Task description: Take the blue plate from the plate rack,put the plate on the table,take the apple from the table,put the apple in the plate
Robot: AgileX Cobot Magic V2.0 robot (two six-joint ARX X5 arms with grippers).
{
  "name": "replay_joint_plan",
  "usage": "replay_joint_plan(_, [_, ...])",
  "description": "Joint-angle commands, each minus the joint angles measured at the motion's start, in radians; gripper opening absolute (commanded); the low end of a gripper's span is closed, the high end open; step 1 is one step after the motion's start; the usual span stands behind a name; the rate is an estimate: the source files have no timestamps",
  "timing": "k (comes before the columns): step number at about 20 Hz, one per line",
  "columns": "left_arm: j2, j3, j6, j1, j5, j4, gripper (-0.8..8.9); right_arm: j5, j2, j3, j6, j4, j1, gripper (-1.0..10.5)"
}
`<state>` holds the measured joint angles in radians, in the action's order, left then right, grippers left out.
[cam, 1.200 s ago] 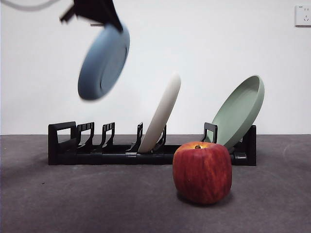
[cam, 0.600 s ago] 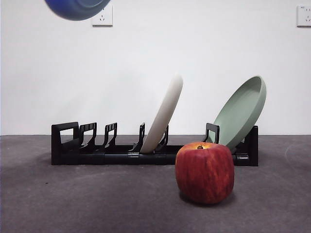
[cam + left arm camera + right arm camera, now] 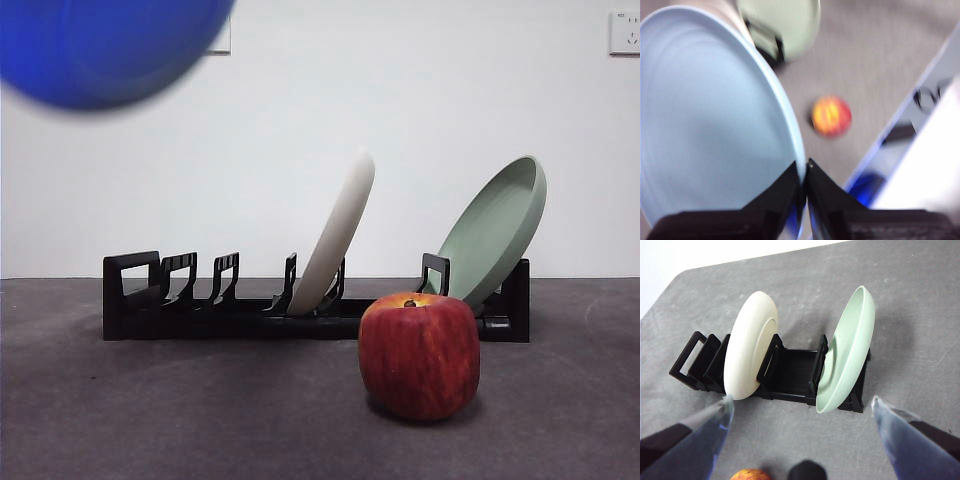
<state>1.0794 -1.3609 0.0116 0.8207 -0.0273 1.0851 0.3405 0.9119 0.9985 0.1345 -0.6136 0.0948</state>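
The big round matte light-blue plate (image 3: 710,125) is up in the air, high above the handle end of the long black plastic rack (image 3: 200,300), with the left pincer (image 3: 804,172) clamped on its rim. The blocky red apple (image 3: 419,355) sits on the dark grey worktop (image 3: 200,420) just in front of the rack. The right pincer (image 3: 800,415) hangs above the rack, jaws wide apart.

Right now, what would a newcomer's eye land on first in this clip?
The blue plate, a blurred shape high in the front view's upper corner, clamped by its rim in the left pincer. Next the red apple on the table, in front of the plate rack.
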Motion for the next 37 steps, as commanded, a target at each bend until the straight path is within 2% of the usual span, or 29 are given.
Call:
replay_joint_plan(1, [0.009, 0.185, -0.06, 0.043, 0.029, -0.088, -0.08, 0.0, 0.0, 0.003, 0.007, -0.002, 0.0, 4.7])
replay_joint_plan(4, [0.04, 0.355, -0.076, 0.096, 0.082, -0.275, -0.09, -0.001, 0.0, 0.003, 0.007, -0.004, 0.0, 4.7])
replay_joint_plan(6, [0.082, 0.419, -0.075, 0.117, 0.172, -0.355, -0.09, -0.002, 0.0, 0.003, 0.007, -0.004, 0.0, 4.7])
replay_joint_plan(8, [0.144, 0.438, -0.027, 0.12, 0.209, -0.389, -0.09, -0.002, 0.0, 0.003, 0.007, -0.003, 0.0, 4.7])
replay_joint_plan(11, [0.249, 0.438, 0.039, 0.123, 0.206, -0.435, -0.09, -0.002, 0.0, 0.003, 0.007, 0.006, 0.0, 4.7])
replay_joint_plan(17, [0.423, 0.438, 0.068, 0.153, 0.155, -0.498, -0.08, -0.003, 0.0, 0.003, 0.007, 0.006, 0.0, 4.7])
replay_joint_plan(19, [0.456, 0.438, 0.064, 0.155, 0.109, -0.521, 0.15, -0.003, 0.0, 0.003, 0.007, 0.006, 0.0, 4.7])
replay_joint_plan(20, [0.464, 0.438, 0.063, 0.155, 0.064, -0.529, 1.11, -0.002, 0.0, 0.003, 0.007, 0.006, 0.0, 4.7])
replay_joint_plan(22, [0.464, 0.437, 0.059, 0.156, 0.021, -0.543, 3.55, 0.002, 0.0, 0.003, 0.007, 0.005, 0.0, 4.7])
replay_joint_plan(23, [0.463, 0.436, 0.048, 0.156, 0.022, -0.547, 3.82, 0.002, 0.0, 0.003, 0.007, 0.005, 0.0, 4.7])
replay_joint_plan(25, [0.46, 0.43, 0.009, 0.148, 0.025, -0.547, 3.82, 0.016, 0.0, 0.003, 0.007, 0.002, 0.002, 4.7])
replay_joint_plan(27, [0.435, 0.401, -0.039, 0.139, 0.024, -0.537, 3.82, 0.093, 0.006, 0.003, 0.006, -0.001, 0.016, 4.7])
replay_joint_plan(31, [0.296, 0.266, -0.039, 0.125, 0.049, -0.489, 3.82, 0.103, 0.043, 0.003, -0.005, -0.01, 0.108, 4.7])
replay_joint_plan(33, [0.216, 0.165, -0.038, 0.112, 0.119, -0.426, 3.82, 0.073, 0.075, 0.003, -0.01, -0.011, 0.174, 4.7])
replay_joint_plan(37, [0.085, -0.055, -0.032, 0.066, 0.275, -0.298, 3.81, -0.077, 0.159, 0.003, -0.085, -0.077, 0.334, 4.7])
